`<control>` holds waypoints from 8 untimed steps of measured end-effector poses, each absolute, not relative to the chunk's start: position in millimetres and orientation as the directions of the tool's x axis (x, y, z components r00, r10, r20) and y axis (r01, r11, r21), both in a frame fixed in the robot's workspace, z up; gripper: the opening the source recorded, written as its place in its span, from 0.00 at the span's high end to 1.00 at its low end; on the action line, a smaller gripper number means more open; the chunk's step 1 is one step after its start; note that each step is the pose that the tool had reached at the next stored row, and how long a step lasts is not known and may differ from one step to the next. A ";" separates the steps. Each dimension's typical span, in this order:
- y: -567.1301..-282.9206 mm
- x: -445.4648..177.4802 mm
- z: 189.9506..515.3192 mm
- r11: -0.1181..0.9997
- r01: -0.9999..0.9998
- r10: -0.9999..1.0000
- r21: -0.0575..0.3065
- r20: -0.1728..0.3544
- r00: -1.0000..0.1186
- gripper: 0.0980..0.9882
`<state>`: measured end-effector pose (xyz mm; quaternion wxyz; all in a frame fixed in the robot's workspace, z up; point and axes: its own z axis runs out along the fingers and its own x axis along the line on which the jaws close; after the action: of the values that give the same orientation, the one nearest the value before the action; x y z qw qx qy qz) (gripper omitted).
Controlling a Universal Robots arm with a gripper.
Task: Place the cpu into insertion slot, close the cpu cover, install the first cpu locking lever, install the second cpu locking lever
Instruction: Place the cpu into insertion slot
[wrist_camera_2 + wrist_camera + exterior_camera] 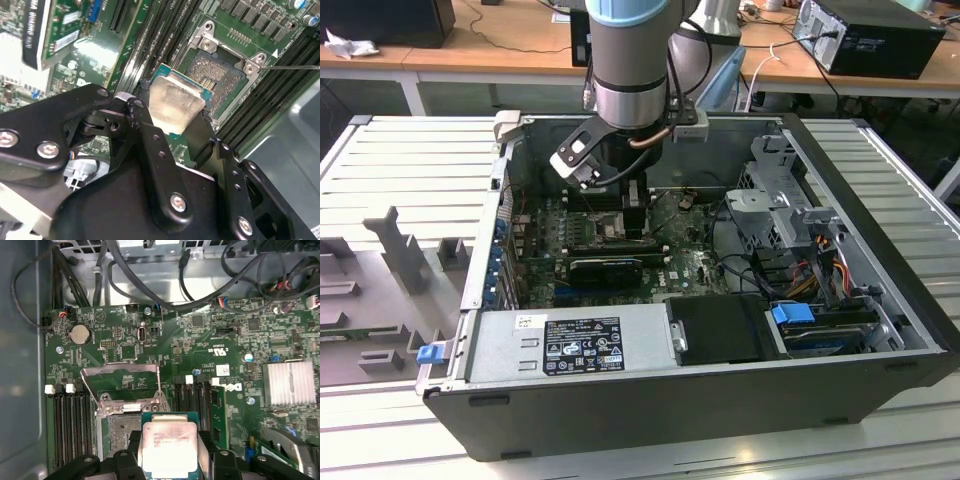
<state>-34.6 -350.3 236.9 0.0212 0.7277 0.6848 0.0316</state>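
Observation:
My gripper [175, 127] is shut on the cpu [175, 102], a silvery square chip on a green base, held by two opposite edges. The cpu [167, 447] hangs just above the motherboard, beside and partly over the insertion slot [120, 432]. In the second wrist view the insertion slot [222, 75] shows a speckled grey centre with a grey metal surround. The cpu cover [120, 370] stands raised open behind the socket. A thin locking lever [295, 66] sticks out past the socket's corner. In the exterior view my gripper [620, 215] reaches down into the open computer case.
A long black graphics card [610, 268] lies near the gripper. The power supply [570, 345] sits at the case front and a drive cage [780, 210] on the exterior view's right. Memory slots [70, 425] flank the socket. Black cables [150, 290] cross the far wall.

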 end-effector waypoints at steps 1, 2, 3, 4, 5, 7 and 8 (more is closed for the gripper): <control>-349.9 -34.6 234.9 -0.045 0.996 0.999 0.074 0.017 0.044 0.52; -349.4 -35.1 232.5 -0.027 0.997 1.000 0.074 0.018 0.025 0.52; -348.1 -36.8 230.6 -0.021 0.997 1.000 0.074 0.019 0.019 0.52; -345.1 -38.3 229.4 -0.019 0.997 1.000 0.074 0.019 0.018 0.52; -341.8 -39.1 228.6 -0.018 0.997 1.000 0.074 0.019 0.017 0.52; -338.5 -39.9 227.4 -0.015 0.997 1.000 0.074 0.019 0.014 0.52; -336.8 -40.7 226.1 -0.012 0.997 1.000 0.074 0.019 0.011 0.52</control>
<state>-40.7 -336.8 226.1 0.0196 0.7106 0.7025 0.0330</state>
